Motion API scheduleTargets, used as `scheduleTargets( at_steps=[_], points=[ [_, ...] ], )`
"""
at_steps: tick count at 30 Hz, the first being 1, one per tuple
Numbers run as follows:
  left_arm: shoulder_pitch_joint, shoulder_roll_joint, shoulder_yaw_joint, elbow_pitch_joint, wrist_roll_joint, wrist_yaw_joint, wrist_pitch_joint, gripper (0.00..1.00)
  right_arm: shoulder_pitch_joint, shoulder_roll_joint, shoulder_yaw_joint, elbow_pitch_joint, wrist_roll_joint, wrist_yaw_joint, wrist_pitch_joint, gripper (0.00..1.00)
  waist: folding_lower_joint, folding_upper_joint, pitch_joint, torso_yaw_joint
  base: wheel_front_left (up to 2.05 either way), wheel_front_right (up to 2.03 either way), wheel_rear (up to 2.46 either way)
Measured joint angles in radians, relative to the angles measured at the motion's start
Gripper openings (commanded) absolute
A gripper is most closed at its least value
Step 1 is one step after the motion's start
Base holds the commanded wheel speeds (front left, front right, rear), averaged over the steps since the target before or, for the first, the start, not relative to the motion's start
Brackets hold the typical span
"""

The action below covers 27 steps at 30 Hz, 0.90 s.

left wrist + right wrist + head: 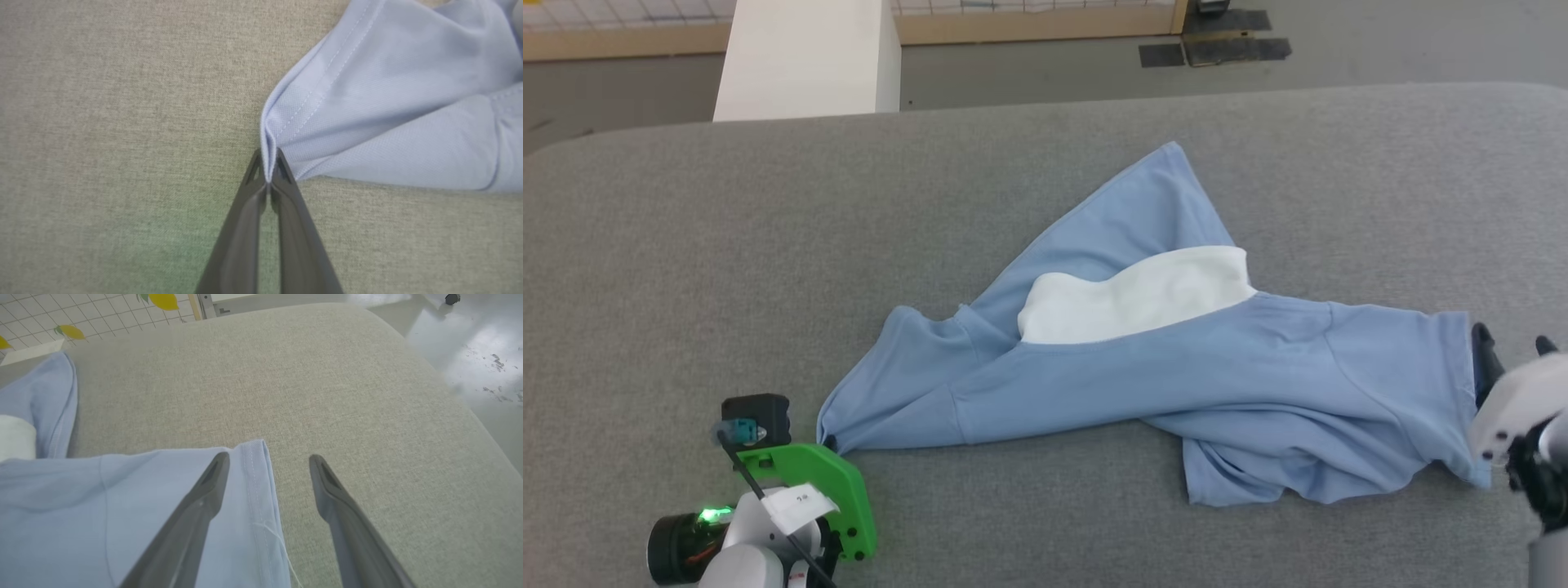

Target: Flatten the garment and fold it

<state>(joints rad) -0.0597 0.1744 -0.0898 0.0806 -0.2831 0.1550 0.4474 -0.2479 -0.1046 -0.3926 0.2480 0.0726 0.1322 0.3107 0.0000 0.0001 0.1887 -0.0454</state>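
Lying twisted and bunched across the grey cloth-covered desk (686,245), the garment (1143,384) is mid-flattening: the left pincer (269,175) clenches a hemmed corner, and the right pincer (269,458) stands released astride the opposite hem. Next, I judge, it should close there, then both draw apart.

Before me the table (686,269) is covered in grey woven cloth, its far corners rounded. One thing lies on it — the garment (1143,376), light blue, rumpled and twisted, stretched from my near left toward my right, its white panel (1135,298) showing mid-way, one corner pointing away.
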Motion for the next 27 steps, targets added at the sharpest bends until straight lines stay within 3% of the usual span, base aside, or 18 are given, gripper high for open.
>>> scheduleTargets(
  at_steps=[8,15,17,18,21,27],
  points=[
    [-0.043,-0.006,-0.033,-0.04,0.0,-0.002,0.001,0.0,-0.227,-0.075,-0.007,0.226,-0.018,0.0,0.217,1.0,0.0,0.0,0.076,0.031,0.0,0.0,0.0],
    [-0.074,-0.006,-0.051,-0.056,0.0,-0.009,0.0,0.0,-0.302,-0.124,0.024,0.3,-0.011,0.0,0.45,0.98,0.0,0.0,0.127,0.058,0.0,0.0,0.0],
    [-0.075,-0.007,-0.053,-0.059,0.0,-0.013,0.0,0.0,-0.315,-0.133,0.034,0.293,-0.009,0.0,0.525,0.14,0.0,0.0,0.133,0.063,0.0,0.0,0.0],
    [-0.075,-0.007,-0.054,-0.06,0.0,-0.013,0.0,0.0,-0.318,-0.136,0.041,0.284,-0.009,0.0,0.56,0.0,0.0,0.0,0.134,0.065,0.0,0.0,0.0],
    [-0.075,-0.007,-0.056,-0.06,-0.002,-0.013,0.0,0.0,-0.313,-0.135,0.062,0.249,-0.008,0.0,0.624,0.0,0.0,0.0,0.13,0.065,0.0,0.0,0.0],
    [-0.076,0.009,-0.062,-0.059,-0.015,-0.045,-0.001,0.0,-0.257,-0.142,0.114,0.176,0.019,0.0,0.608,0.0,0.0,0.0,0.106,0.059,0.0,0.0,0.0]
  ],
)
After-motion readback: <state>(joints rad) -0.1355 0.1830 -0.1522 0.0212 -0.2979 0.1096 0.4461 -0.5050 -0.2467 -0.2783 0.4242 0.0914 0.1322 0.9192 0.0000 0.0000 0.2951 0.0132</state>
